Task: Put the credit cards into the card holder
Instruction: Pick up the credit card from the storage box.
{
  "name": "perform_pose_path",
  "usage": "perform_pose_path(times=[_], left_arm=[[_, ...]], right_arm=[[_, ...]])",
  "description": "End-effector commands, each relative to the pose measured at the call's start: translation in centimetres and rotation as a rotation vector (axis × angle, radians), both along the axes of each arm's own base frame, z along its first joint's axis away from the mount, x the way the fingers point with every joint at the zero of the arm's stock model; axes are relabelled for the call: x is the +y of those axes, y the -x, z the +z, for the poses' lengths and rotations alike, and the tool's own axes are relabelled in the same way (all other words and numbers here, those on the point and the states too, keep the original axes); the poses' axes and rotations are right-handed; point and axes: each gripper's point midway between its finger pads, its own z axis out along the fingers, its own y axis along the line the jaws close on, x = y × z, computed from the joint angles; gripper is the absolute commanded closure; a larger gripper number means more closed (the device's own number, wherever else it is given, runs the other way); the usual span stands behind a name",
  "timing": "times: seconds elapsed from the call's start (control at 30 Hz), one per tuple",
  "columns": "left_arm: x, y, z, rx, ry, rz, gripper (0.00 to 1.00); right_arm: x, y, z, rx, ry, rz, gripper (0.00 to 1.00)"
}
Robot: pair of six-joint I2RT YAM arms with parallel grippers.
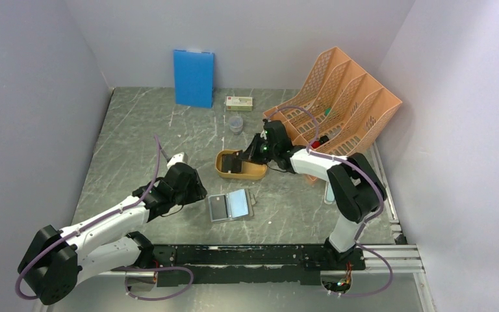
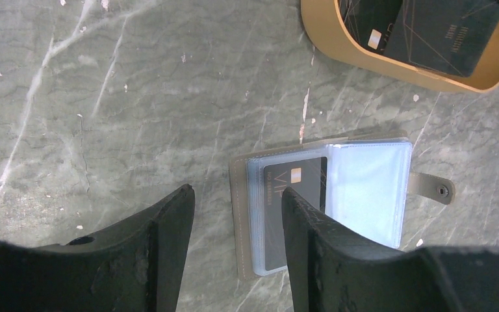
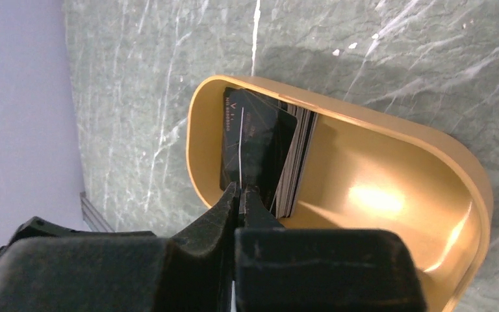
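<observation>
Top view: even, diffuse overhead light, moderately bright. Soft, faint shadows on table [image 1: 169, 130]. Walls [image 1: 32, 97] washed pale violet.
Left wrist: table veins sharp. No white glare on holder [image 2: 370, 188] pockets. Left fingers [image 2: 162, 260] dark, slightly soft near lens.
Right wrist: warm highlight on tray [image 3: 370, 195] floor. Cards [image 3: 253, 143] dark, little detail. Right fingers [image 3: 214, 227] blurred, underexposed, filling bottom edge.

The tabletop [image 2: 136, 97] looks like matt, veined grey-green stone. The tray [image 3: 377, 195] is glossy plastic. The cards [image 3: 253, 140] are smooth and dark, and the holder [image 2: 370, 188] has shiny clear pockets.
</observation>
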Motion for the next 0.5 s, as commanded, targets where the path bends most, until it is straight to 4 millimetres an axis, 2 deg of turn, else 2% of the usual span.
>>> perform_pose_path(times=[0.0,0.1,0.27,0.47], left_arm=[[-0.4,-0.7,1.3,-0.033,0.022,0.006,0.43],[-0.4,-0.9,1.8,-0.041,0.025,0.010,0.44],[-0.3,-1.0,2.7,-0.053,0.026,0.016,0.44],[-0.4,-1.1,3.5,-0.077,0.038,0.007,0.44]], right_arm=[[0.0,0.9,2.2,0.080,-0.045,-0.029,1.00],[-0.4,1.3,3.5,0.189,-0.093,-0.086,1.00],[-1.1,2.2,6.6,0.306,-0.211,-0.128,1.00],[-1.6,4.2,9.0,0.404,-0.344,-0.112,1.00]])
